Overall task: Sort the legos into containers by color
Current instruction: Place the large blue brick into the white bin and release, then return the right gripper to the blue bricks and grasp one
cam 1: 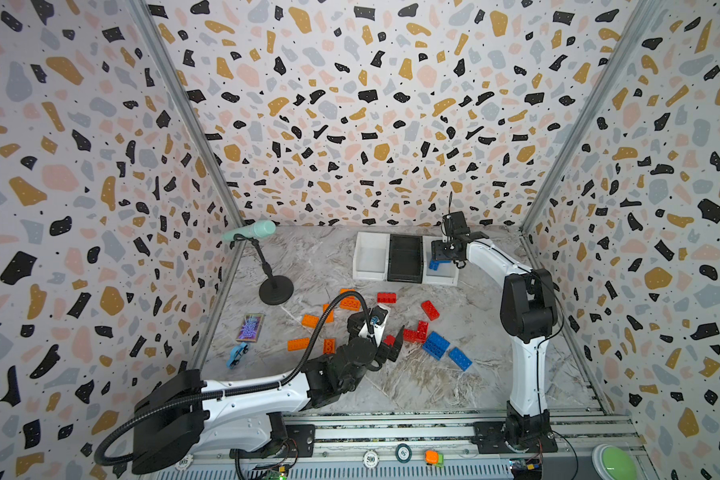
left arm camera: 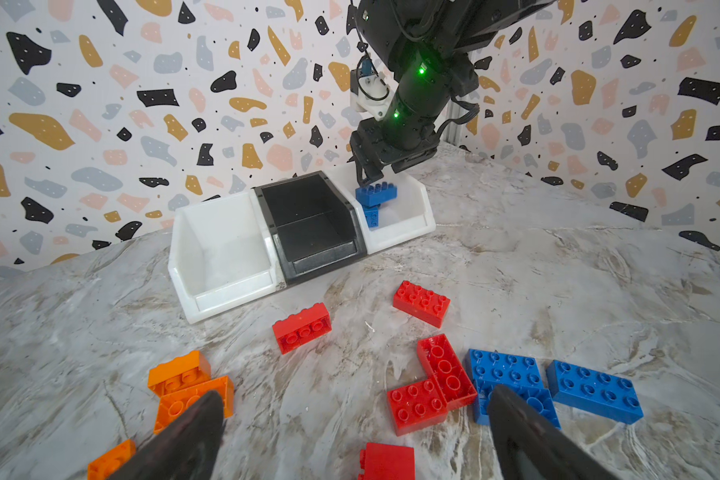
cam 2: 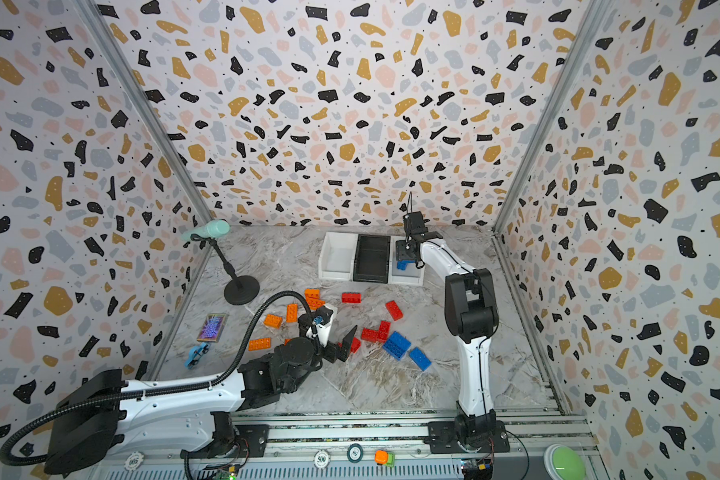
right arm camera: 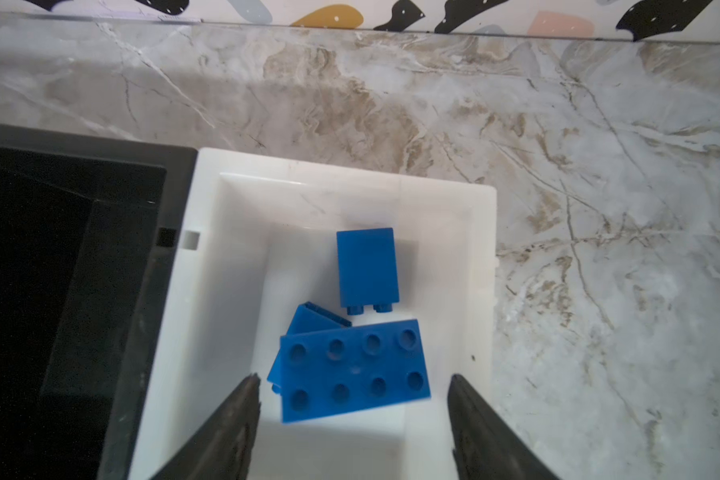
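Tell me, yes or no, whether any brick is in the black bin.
No: in the left wrist view the black bin shows only its bare floor and walls.

1. The left gripper [left arm camera: 356, 397] shows only two blurred fingertips, cut off at the left wrist view's edge.
2. A red brick [left arm camera: 387, 461] runs off that same edge.
3. An orange brick [left arm camera: 113, 459] sits half behind one finger.
4. In the right wrist view, a lower blue brick [right arm camera: 312, 322] lies mostly under the studded blue brick [right arm camera: 354, 365]; the black bin [right arm camera: 100, 299] is cut off.
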`<state>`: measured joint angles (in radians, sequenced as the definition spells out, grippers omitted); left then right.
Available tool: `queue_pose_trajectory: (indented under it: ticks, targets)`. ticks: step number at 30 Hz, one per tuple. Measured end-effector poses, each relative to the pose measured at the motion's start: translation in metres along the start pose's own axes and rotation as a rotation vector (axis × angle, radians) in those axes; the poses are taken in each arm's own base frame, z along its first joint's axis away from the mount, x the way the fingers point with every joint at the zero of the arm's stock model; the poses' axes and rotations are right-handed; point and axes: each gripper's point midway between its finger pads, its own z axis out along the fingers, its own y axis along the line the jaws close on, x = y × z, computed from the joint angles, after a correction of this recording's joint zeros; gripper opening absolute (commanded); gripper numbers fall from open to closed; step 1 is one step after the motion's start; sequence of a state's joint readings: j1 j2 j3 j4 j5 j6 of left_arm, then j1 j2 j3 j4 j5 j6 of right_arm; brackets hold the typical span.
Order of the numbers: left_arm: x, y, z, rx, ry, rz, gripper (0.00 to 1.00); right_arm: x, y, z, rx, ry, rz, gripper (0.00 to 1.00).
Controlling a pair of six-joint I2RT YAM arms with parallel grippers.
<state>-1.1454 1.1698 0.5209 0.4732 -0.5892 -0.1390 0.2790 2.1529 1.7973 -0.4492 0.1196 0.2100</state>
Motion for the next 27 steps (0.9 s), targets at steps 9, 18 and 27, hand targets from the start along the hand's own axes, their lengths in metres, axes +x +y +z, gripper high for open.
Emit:
queue_pose_trajectory:
  ticks: [9,18,27]
  targets:
    - [-0.027,-0.017,-0.007,0.108,-0.056,-0.042,1.00,0.045,0.023,-0.088,-0.068,-0.005,-0.048,0.73]
    - [-0.038,-0.011,-0.048,0.233,-0.120,-0.195,1.00,0.198,0.062,-0.147,-0.209,0.145,-0.133,0.70]
    - [-0.038,-0.002,-0.070,0.259,-0.129,-0.279,1.00,0.273,0.050,-0.173,-0.212,0.211,-0.069,0.70]
